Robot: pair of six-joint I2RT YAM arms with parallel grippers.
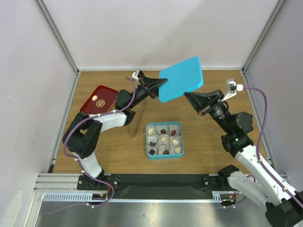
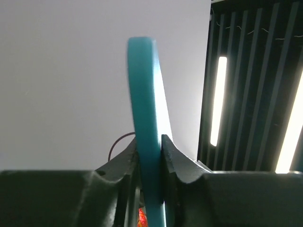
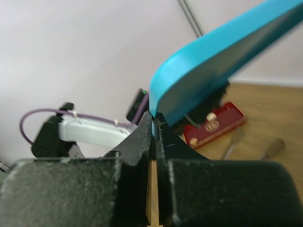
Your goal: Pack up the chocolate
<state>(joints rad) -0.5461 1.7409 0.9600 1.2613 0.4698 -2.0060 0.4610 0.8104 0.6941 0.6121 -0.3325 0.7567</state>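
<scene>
Blue lid [image 1: 182, 78] hangs above the table, left gripper [image 1: 160, 88] holding one edge and right gripper [image 1: 187, 96] shut empty at another; chocolate [image 1: 164, 139] fills the tin [image 1: 180, 138] nearer

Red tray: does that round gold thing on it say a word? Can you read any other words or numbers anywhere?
Red tray, round gold emblem: too small and blurred to read.
Blue lid, blue box: no writing visible.
Nothing else can be read in any view.

right gripper [image 3: 154, 119] shut empty at teal lid's edge
</scene>
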